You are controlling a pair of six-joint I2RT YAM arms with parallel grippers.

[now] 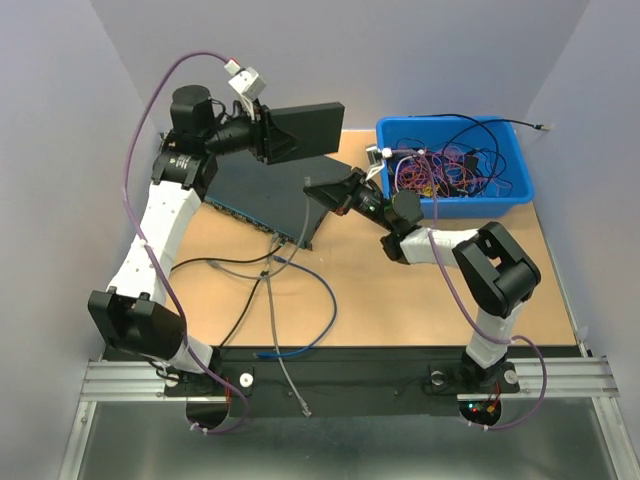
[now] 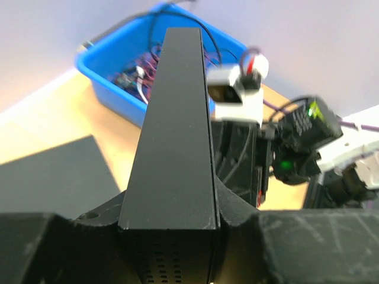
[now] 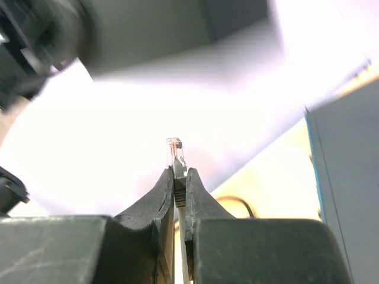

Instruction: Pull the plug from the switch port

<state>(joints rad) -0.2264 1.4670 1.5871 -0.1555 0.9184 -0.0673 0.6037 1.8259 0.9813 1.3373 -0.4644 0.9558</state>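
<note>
Plug [image 3: 176,152], right gripper [image 3: 179,176]; box [image 2: 172,148], left gripper [image 2: 170,223]

Likely a lab: booth walls [image 1: 70,100], aluminium rail [image 1: 125,378], cable bin [image 1: 455,208].

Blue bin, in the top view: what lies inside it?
A tangle of thin cables, black, red and purple. The floor of the blue bin is partly hidden beneath them.
</note>
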